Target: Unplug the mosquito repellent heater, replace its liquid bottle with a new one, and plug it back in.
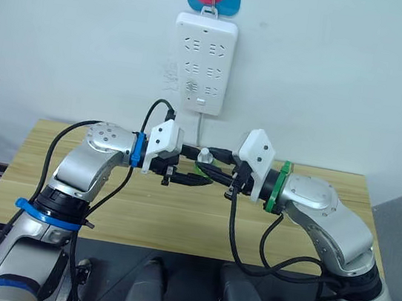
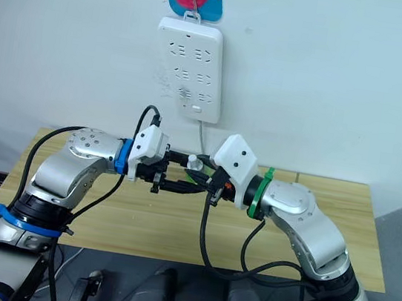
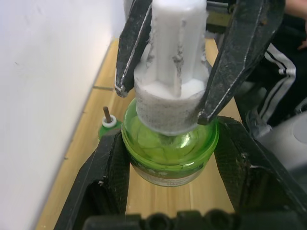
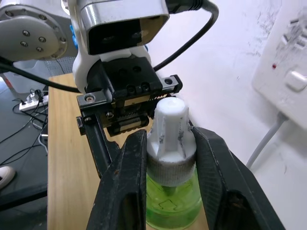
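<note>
Left wrist view shows the left pincer [image 3: 168, 158] squeezing the new one [image 3: 168, 148] above the desk [image 3: 81, 158] while the right pincer [image 3: 165, 103] grips its white cap [image 3: 172, 57], which should be twisted off gently.

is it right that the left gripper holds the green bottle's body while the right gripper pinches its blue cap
Not quite: the cap is white, not blue, as the right wrist view shows. The left gripper does hold the green bottle by its body while the right gripper pinches the cap.
</note>
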